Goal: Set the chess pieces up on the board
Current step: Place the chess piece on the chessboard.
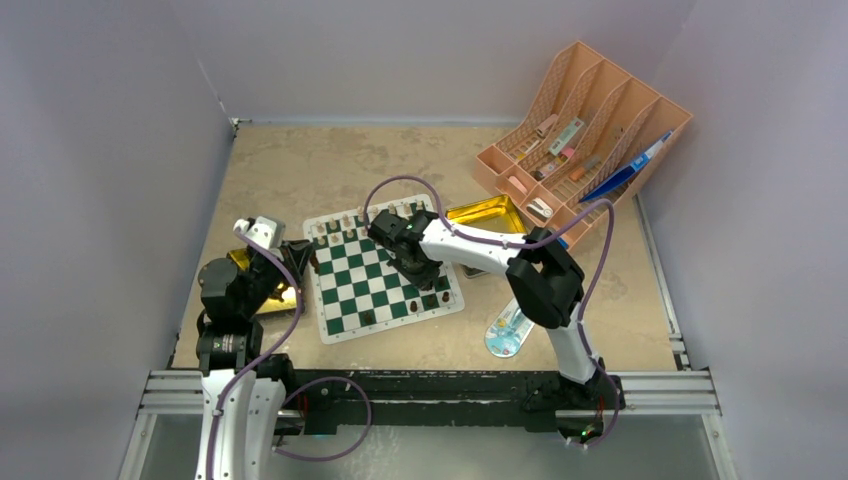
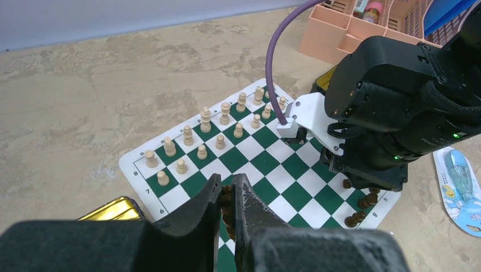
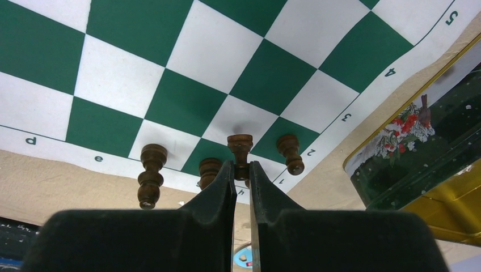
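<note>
Left tool (image 2: 228, 182): black fingers almost together, clamped on a dark brown piece (image 2: 227, 203) over the board's edge; only a sliver of it shows between them.
Right tool (image 3: 243, 169): black fingers close on either side of a standing dark piece (image 3: 240, 146) in the board's second row; I cannot tell whether they press it or only flank it.
Board (image 1: 352, 288): thin flat mat of green and white checks with a white border printed with letters and numbers. It lies mid-tabletop between two tins.
Light pieces (image 2: 205, 119): cream turned wood, upright in two rows along the far edge.
Dark pieces (image 2: 363, 199): brown and knobbed, a few along the opposite edge.
In the way: the right arm (image 2: 397, 107), bulky and black, and its purple cable (image 2: 275, 62) cover the board's right part in the left wrist view.
Right tin (image 3: 414, 153): shiny gold rim and printed green outside, touching the board's border.
Left tin (image 2: 113, 208): gold, mostly hidden behind the left arm.
Rack (image 1: 590, 140): orange slotted plastic at the far right holding a blue pen (image 1: 630, 170); its small items are too small to tell.
Tabletop (image 1: 300, 170): beige with a marbled stone pattern.
</note>
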